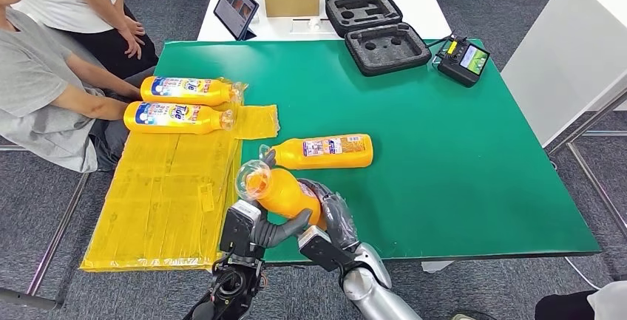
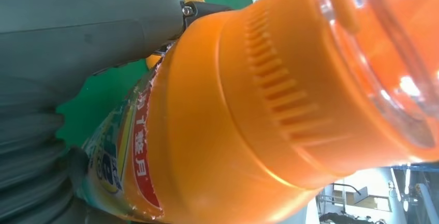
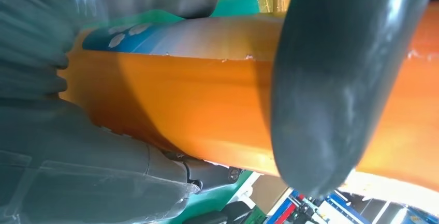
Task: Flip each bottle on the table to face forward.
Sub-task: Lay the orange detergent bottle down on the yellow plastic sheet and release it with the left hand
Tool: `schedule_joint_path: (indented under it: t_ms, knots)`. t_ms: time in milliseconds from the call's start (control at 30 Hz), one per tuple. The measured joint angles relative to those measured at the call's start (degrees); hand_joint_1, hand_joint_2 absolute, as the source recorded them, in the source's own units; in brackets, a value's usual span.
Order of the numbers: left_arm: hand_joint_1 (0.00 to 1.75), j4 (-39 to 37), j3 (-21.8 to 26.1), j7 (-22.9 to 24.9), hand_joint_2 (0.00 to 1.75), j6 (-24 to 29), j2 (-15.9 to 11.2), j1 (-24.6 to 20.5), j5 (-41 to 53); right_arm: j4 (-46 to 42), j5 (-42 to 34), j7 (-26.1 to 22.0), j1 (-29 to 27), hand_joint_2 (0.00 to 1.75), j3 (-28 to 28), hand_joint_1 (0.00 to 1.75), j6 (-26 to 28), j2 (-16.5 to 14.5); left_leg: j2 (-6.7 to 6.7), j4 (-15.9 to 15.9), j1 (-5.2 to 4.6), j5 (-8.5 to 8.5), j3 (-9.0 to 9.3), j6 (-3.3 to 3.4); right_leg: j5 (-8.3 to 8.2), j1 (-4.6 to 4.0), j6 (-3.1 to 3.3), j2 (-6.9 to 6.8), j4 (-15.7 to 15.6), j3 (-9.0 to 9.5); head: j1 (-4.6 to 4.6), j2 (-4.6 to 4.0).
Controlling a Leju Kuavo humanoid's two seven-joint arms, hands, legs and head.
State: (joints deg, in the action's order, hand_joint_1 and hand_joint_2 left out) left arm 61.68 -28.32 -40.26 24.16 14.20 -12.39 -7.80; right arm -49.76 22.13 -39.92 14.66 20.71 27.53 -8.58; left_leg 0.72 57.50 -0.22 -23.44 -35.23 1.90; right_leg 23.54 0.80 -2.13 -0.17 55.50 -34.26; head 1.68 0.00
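Here, an orange bottle (image 1: 285, 193) was held off the green table (image 1: 473, 165) near its front edge, gripped by both the left hand (image 1: 260, 231) and the right hand (image 1: 333, 220). Its smooth, rigid plastic body was judged slippery and, if full, fairly heavy. The labelled mid-body was judged the safest hold, away from the ribbed collar and clear cap (image 2: 383, 53).

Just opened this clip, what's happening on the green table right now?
Both robot hands, left robot hand and right robot hand, hold one orange detergent bottle lifted at the near edge of the green table. A second bottle lies on its side just beyond it. Two more bottles lie label-up on the yellow sheet beside a seated person.
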Motion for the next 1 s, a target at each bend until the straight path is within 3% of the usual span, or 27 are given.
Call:
schedule_joint_path:
  t_ms: [167,233,300,367,533,633,733,800,900,1000]
  knots:
    - [0.03,0.0,0.1,0.0,1.75,-0.7,0.0,-0.1,-1.1,1.2,0.1,0.1,0.6,1.75,0.8,1.75,-0.2,-0.6,0.00,0.0,0.00,0.00,0.00,0.00,0.00,0.00,0.00,0.00,0.0,-0.01,0.01,0.00]
    - [0.72,0.0,0.3,0.0,1.75,-1.7,0.1,-0.1,-2.0,1.7,0.2,0.1,0.9,1.75,1.3,1.75,-0.2,-0.8,0.00,0.0,0.00,0.00,0.00,0.00,0.00,0.00,0.00,0.00,0.0,-0.02,0.01,0.00]
    - [1.56,-0.1,0.4,0.0,1.75,-2.8,0.2,-0.2,-2.9,2.3,0.2,0.1,1.2,1.75,1.7,1.75,-0.1,-0.9,0.00,0.0,0.00,0.00,-0.01,0.00,0.00,0.00,0.00,0.00,0.0,-0.02,0.01,0.00]
    - [1.74,-0.4,0.4,0.0,1.75,-4.2,0.2,-0.4,-4.0,2.9,0.2,0.1,1.6,1.75,1.9,1.75,0.1,-1.0,0.01,0.0,0.00,0.00,-0.01,0.00,0.00,0.00,0.00,0.00,0.0,-0.02,0.01,0.00]
    - [1.75,-2.0,0.8,0.0,1.75,-7.7,0.2,-1.1,-6.7,4.3,0.1,0.1,2.4,1.75,2.8,1.69,0.7,-1.1,0.01,0.0,0.00,0.01,0.00,-0.01,0.00,0.00,0.00,0.00,0.0,-0.03,0.01,0.00]
    - [1.75,-2.6,1.0,0.0,1.75,-8.4,0.3,-1.4,-7.4,5.1,0.0,0.1,2.9,1.75,3.1,1.09,1.0,-1.1,0.01,0.0,0.00,0.01,-0.01,-0.01,0.00,0.00,0.00,0.00,0.0,-0.03,0.01,0.00]
    - [1.75,-2.9,1.2,0.0,1.75,-8.7,0.3,-1.7,-7.9,5.7,-0.1,0.0,3.4,1.75,3.2,0.65,1.3,-1.1,0.00,0.0,0.00,0.01,-0.01,-0.01,0.00,0.00,0.00,0.00,0.0,-0.03,0.01,0.00]
    - [1.75,-3.0,1.3,0.0,1.75,-8.8,0.3,-1.9,-8.0,6.0,-0.4,0.0,3.6,1.75,3.4,0.22,1.3,-1.1,0.01,0.0,0.00,0.01,-0.01,-0.01,0.00,0.00,0.00,0.00,0.0,-0.03,0.01,0.00]
    - [1.75,-3.0,1.3,0.0,1.75,-8.8,0.3,-2.2,-8.0,6.4,-0.7,-0.1,3.6,1.75,3.8,0.00,1.4,-1.2,0.00,0.0,0.00,0.01,-0.01,-0.01,0.00,0.00,0.00,0.00,0.0,-0.03,0.01,0.00]
    - [1.75,-3.0,1.3,0.0,1.75,-8.5,0.3,-2.3,-7.8,6.7,-1.2,-0.1,3.7,1.75,4.2,0.00,1.9,-1.3,0.00,0.0,0.00,0.01,-0.01,-0.01,0.00,0.00,0.00,0.00,0.0,-0.03,0.01,0.00]
